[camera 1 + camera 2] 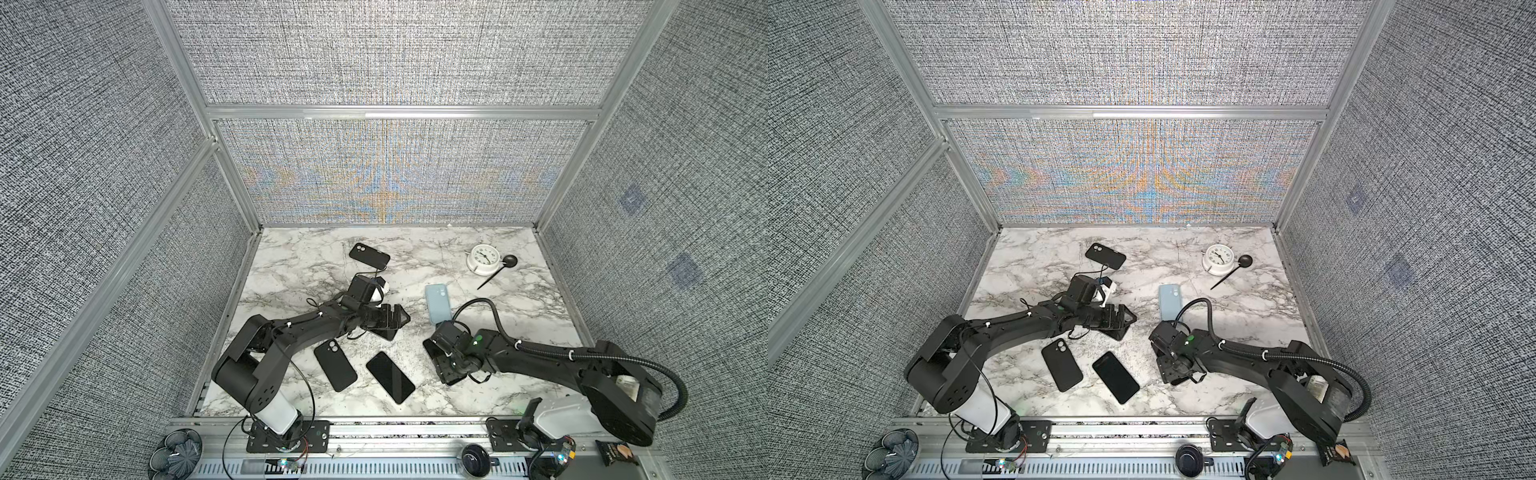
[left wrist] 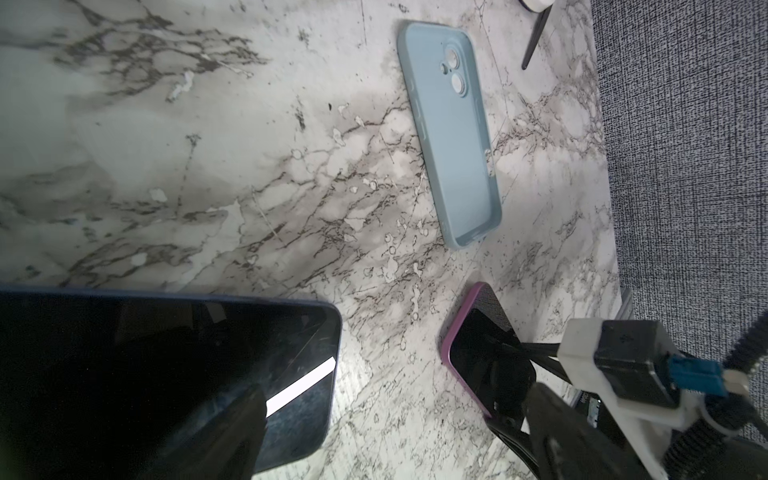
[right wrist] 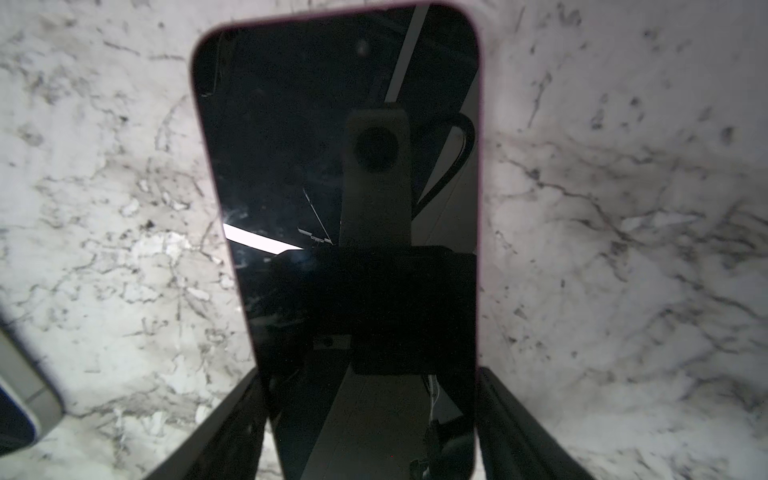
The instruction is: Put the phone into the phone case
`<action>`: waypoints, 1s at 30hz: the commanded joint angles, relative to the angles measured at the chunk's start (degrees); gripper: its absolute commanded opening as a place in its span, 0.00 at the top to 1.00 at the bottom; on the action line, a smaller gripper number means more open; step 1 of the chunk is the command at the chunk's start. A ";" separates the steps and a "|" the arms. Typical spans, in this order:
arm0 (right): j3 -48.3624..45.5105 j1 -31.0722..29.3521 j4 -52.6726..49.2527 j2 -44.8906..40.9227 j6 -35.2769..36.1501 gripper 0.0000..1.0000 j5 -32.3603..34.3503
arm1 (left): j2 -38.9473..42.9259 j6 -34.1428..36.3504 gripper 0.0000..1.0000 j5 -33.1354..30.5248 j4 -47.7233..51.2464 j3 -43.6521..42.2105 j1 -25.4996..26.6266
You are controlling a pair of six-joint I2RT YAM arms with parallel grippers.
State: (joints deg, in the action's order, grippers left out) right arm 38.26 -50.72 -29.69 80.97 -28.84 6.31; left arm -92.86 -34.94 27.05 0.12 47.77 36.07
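The phone (image 3: 332, 166) is dark-screened with a pink rim and lies flat on the marble table (image 1: 519, 332). My right gripper (image 3: 370, 386) stands over it with one finger against each long edge, not shut on it. In both top views the right gripper (image 1: 445, 360) hides most of the phone. A light blue phone case (image 1: 437, 303) lies open side up and empty just behind it, also plain in the left wrist view (image 2: 451, 137). My left gripper (image 1: 392, 319) hangs open over another dark phone (image 2: 166, 374), holding nothing.
A black case (image 1: 335, 365) and a black phone (image 1: 390, 377) lie at the front middle. Another black case (image 1: 369, 256) is at the back. A white clock (image 1: 482, 259) and a black spoon (image 1: 498, 272) sit back right. Fabric walls enclose three sides.
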 commanded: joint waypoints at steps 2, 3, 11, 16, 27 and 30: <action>-0.75 0.07 5.08 0.46 1.11 0.26 -4.01 | -1.39 -0.10 0.03 2.24 0.65 1.11 -0.05; -0.73 0.07 5.54 0.42 1.45 0.26 -4.10 | -1.68 -0.37 0.03 2.66 0.16 1.03 -0.11; -2.60 1.31 9.00 -1.12 1.95 0.26 -5.18 | -4.08 -3.18 0.08 6.86 -3.57 0.44 -0.07; -4.33 2.20 12.50 -1.93 1.58 0.27 -6.57 | -5.22 -4.28 0.09 8.20 -4.99 0.21 0.10; -8.56 3.24 19.10 -3.74 1.36 0.28 -8.24 | -8.57 -7.87 0.14 11.05 -10.02 0.39 1.54; -9.74 3.65 20.28 -4.59 1.24 0.29 -8.55 | -9.70 -8.04 0.18 11.59 -10.95 0.82 1.80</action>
State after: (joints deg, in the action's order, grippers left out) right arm 29.69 -47.22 -6.81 76.20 -26.57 2.02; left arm -101.93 -42.30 37.36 -8.29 48.14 37.74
